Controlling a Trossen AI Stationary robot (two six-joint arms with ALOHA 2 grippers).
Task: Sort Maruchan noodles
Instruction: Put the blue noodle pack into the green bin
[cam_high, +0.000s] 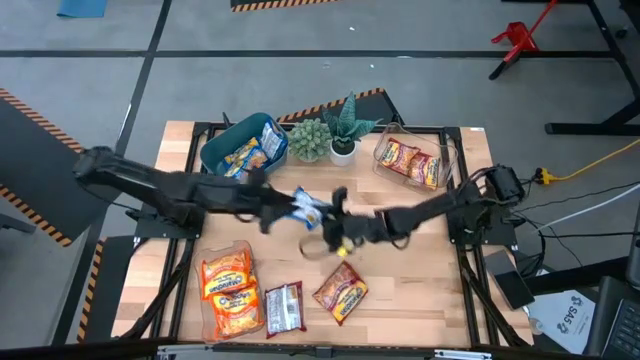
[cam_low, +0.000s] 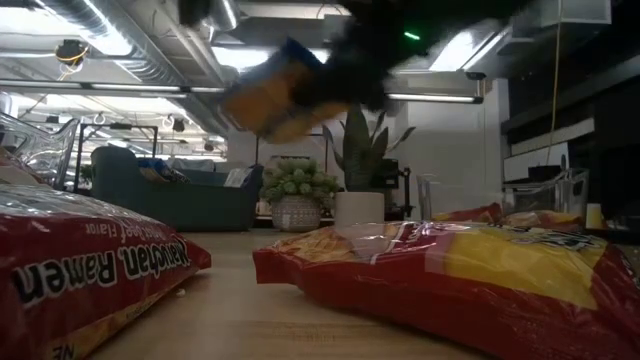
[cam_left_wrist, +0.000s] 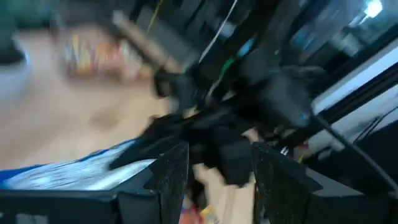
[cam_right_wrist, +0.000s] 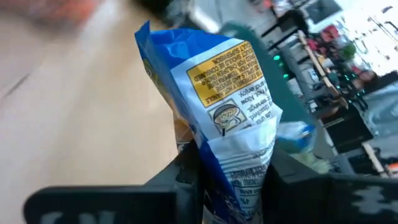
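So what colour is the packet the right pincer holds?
The packet is blue with a yellow label panel, clearest in the right wrist view.

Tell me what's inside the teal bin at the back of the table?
The teal bin holds blue-and-yellow noodle packets, stacked loosely against its right side. At least two show from above. Anything lying under them, and the bin's bottom there, is covered, so I cannot count them all.

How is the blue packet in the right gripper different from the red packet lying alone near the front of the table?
The blue packet is held up off the table, pinched in the right gripper; the red packet lies flat on the wood, untouched. The blue packet is blue and yellow and looks crumpled in the grip; the red packet is red and orange. Both are glossy plastic noodle packets.
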